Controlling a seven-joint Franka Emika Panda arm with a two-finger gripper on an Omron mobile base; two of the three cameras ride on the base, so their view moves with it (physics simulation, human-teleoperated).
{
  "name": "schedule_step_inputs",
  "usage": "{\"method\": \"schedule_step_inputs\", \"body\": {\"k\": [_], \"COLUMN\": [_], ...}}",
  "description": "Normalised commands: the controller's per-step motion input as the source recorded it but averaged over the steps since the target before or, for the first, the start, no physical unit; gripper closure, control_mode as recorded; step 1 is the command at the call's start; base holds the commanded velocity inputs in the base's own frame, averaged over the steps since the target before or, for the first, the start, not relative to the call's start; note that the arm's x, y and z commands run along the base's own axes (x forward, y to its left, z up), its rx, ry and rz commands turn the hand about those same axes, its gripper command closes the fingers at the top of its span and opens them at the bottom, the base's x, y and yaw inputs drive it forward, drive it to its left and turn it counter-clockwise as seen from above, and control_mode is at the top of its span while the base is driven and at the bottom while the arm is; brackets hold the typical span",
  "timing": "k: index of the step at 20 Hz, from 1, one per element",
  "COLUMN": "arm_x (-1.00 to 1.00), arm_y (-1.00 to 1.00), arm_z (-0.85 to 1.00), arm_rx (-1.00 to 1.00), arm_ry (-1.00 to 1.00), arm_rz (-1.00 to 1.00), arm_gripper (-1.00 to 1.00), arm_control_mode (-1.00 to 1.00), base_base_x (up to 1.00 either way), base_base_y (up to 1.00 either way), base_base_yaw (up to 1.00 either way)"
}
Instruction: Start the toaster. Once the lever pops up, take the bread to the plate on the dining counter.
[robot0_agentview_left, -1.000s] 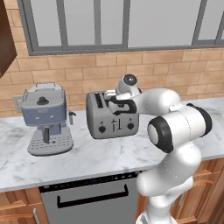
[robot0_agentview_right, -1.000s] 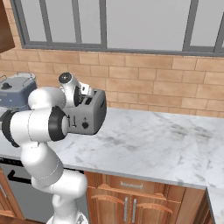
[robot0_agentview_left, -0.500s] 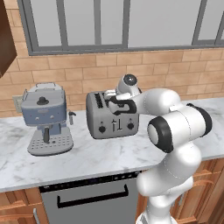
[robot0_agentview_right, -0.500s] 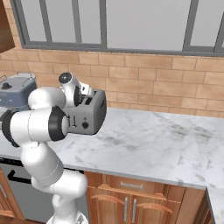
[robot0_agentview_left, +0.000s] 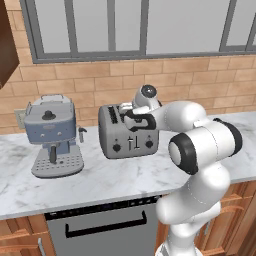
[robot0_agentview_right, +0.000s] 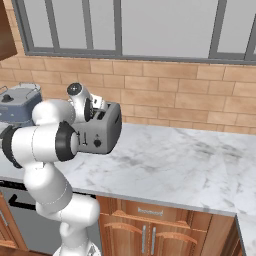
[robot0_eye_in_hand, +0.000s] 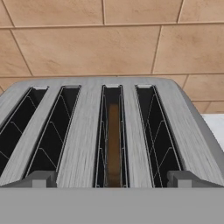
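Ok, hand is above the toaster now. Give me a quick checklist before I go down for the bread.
1. Hand open: ok. The hand has its tips spread wide.
2. Bread located: ok. The bread stands on edge in the third slot from the left in the hand view.
3. Hand lined up with that slot: ok. Its tips stand on either side of the slot, with the bread between them.
4. Bread raised enough to grip: cannot tell. Its top edge looks to be below the slot's rim.
5. Levers up: cannot tell. The right lever on the toaster looks low on its front.
6. Other slots empty: ok.
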Motion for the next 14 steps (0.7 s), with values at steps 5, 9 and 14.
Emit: {"method": "schedule_step_inputs", "body": {"k": [5,9,14], "arm_x": [0.00,0.00,0.00], "arm_y": [0.00,0.00,0.00], "arm_z": [0.00,0.00,0.00], "arm_rx": [0.00,0.00,0.00], "arm_ry": [0.00,0.00,0.00], "arm_rz": [0.00,0.00,0.00], "arm_gripper": [-1.00,-1.00,-1.00], "arm_control_mode": [-1.00,-1.00,-1.00], "base_base_x": [0.00,0.00,0.00], "base_base_y": [0.00,0.00,0.00], "base_base_yaw": [0.00,0.00,0.00]}}
